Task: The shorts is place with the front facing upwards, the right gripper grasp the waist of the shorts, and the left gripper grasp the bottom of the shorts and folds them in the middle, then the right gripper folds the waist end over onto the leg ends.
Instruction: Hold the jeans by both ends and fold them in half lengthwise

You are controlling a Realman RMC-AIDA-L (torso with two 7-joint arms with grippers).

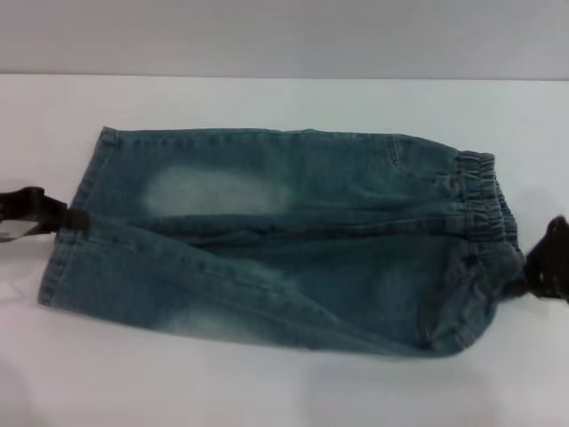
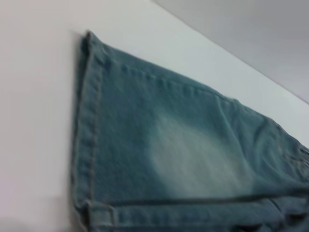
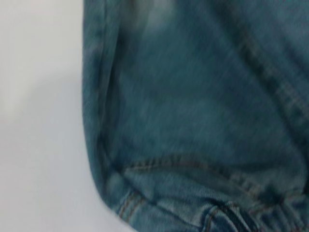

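Blue denim shorts (image 1: 284, 240) are partly lifted off the white table, the elastic waist (image 1: 484, 200) to the right and the leg hems (image 1: 67, 258) to the left. My left gripper (image 1: 71, 218) comes in from the left edge and is shut on the near leg's hem corner. My right gripper (image 1: 529, 277) sits at the right edge, shut on the near waist corner, and the cloth bunches toward it. The left wrist view shows a hem corner and a faded patch of the shorts (image 2: 183, 154). The right wrist view shows the shorts (image 3: 193, 121) near the waistband seam.
The white table (image 1: 267, 391) runs all around the shorts, with bare surface in front and behind. A grey wall (image 1: 284, 36) rises past the table's far edge.
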